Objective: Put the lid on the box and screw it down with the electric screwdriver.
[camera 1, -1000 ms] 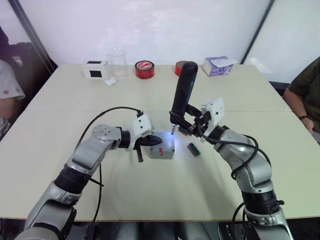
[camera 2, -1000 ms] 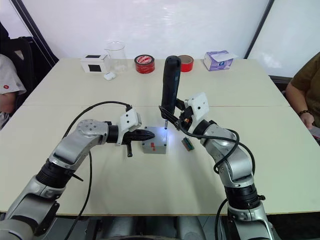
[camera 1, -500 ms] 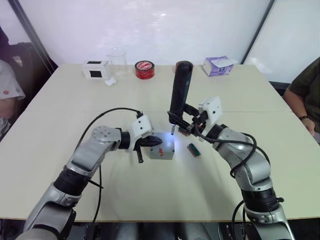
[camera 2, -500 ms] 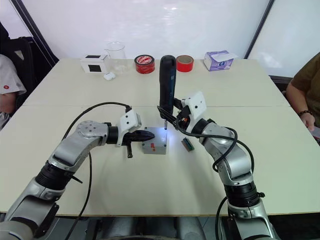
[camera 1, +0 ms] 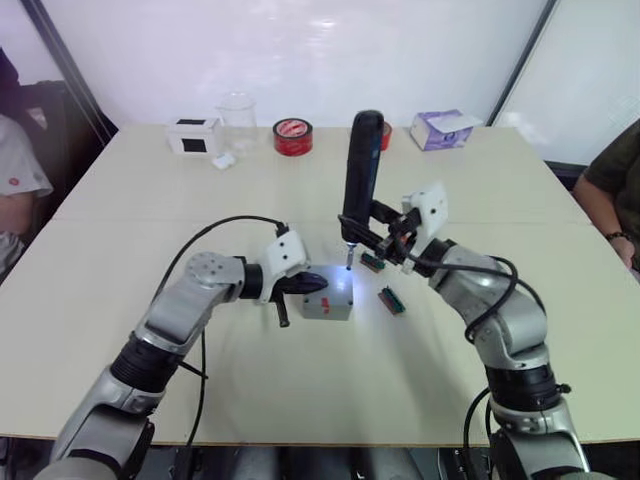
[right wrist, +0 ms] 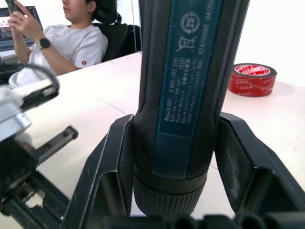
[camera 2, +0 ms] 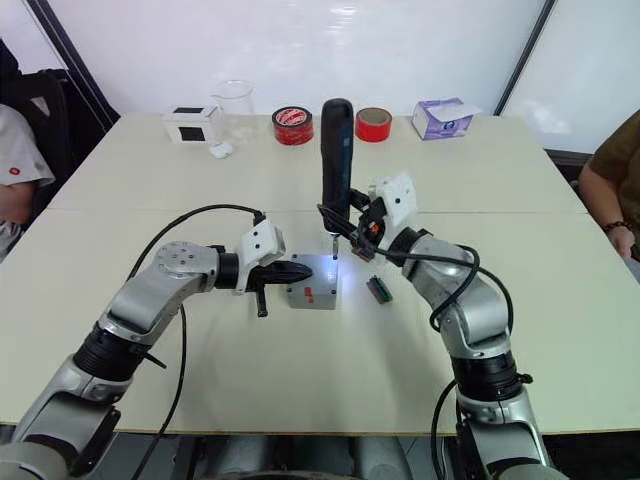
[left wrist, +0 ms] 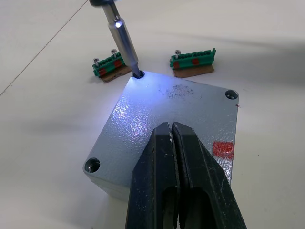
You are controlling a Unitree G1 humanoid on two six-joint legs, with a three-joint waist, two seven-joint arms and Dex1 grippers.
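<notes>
The grey box (camera 1: 328, 297) sits mid-table with the lid (left wrist: 177, 110) lying flush on top of it; a red mark shows on its side. My left gripper (left wrist: 172, 130) is shut, its closed tips resting on the lid's middle. The electric screwdriver (camera 1: 360, 170) stands almost upright, and my right gripper (right wrist: 174, 143) is shut on its dark body. Its lit bit (left wrist: 125, 44) sits in the lid's far corner hole. Two other corner holes of the lid look open.
Two green screw strips (camera 1: 390, 300) (camera 1: 372, 262) lie just right of the box. Along the far edge stand a white box with a black square (camera 1: 195, 136), a glass beaker (camera 1: 236, 118), red tape rolls (camera 1: 292, 136) and a purple tissue box (camera 1: 443, 129). People sit at both sides.
The screwdriver has swung from leaning right to nearly upright, its bit staying at the lid's corner. The left gripper has stayed on the lid. The camera has shifted slightly.
</notes>
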